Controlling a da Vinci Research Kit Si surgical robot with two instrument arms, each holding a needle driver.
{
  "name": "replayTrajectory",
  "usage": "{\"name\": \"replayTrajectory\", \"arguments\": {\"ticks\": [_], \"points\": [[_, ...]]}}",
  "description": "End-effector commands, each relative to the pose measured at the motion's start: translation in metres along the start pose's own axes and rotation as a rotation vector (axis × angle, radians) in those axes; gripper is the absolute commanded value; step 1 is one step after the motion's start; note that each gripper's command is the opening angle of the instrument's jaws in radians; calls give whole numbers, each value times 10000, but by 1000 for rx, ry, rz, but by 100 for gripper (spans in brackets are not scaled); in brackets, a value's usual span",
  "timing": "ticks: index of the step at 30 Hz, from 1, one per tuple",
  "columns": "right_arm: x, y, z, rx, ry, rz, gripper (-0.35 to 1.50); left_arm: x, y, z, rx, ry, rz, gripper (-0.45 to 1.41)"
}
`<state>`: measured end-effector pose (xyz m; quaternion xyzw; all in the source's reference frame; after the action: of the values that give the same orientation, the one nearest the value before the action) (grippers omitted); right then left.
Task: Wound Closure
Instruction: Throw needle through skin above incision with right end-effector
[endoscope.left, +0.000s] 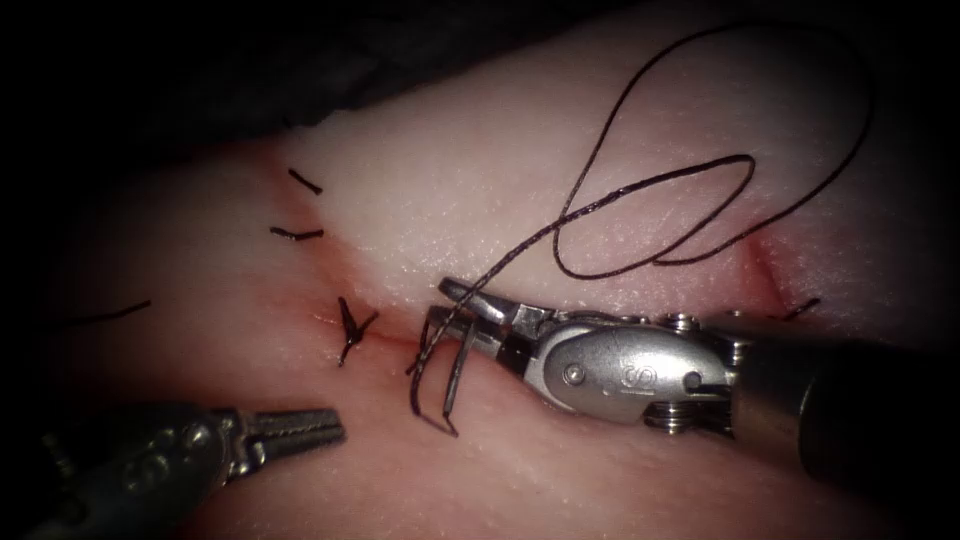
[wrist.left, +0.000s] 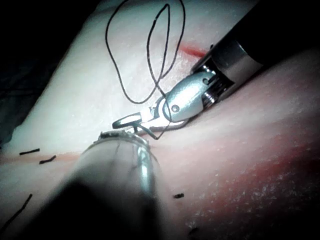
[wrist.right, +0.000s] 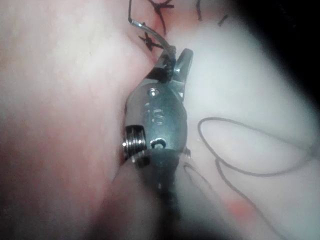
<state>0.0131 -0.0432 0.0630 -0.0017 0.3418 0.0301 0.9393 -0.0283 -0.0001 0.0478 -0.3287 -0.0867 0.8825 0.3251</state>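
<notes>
Nearest the endoscope, the left hand (endoscope.left: 300, 430) lies low over the tissue (endoscope.left: 620, 480) on the left side of the cut (endoscope.left: 330, 322), its serrated jaws pressed together and holding nothing. Just beyond it, the right hand (endoscope.left: 470, 315) reaches in from the right, jaws pinching the needle (endoscope.left: 452, 385) near its upper end. The needle hangs down from the jaws toward the near tissue surface; whether its tip has entered the tissue cannot be told. A short dark curve sits just beside it, touching the tissue. The right wrist view shows the same grip, with the needle (wrist.right: 150, 32) arching out from the right hand (wrist.right: 172, 62) toward a knotted stitch (wrist.right: 149, 41).

The thread (endoscope.left: 700, 180) runs up from the right hand and lies in two large loops on the pale far tissue. Left of the right hand a knotted stitch (endoscope.left: 350, 328) sits on the cut, and farther back two more cut ends (endoscope.left: 297, 233) cross it. Red fluid (endoscope.left: 765, 265) stains the tissue at the far right.
</notes>
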Motion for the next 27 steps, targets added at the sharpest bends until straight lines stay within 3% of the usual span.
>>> {"name": "replayTrajectory", "arguments": {"ticks": [1, 14, 27], "points": [[0, 4, 12, 5, -7, 6, -35, 7, -5, 6, 2, 4, 1, -45], [-24, -16, 16, 53, -85, 69, -35, 7, -5, 6, 3, 3, 7, -45], [-65, -54, 10, 106, -139, 65, -35, 7, -5, 6, 3, 3, 7, -45]]}}
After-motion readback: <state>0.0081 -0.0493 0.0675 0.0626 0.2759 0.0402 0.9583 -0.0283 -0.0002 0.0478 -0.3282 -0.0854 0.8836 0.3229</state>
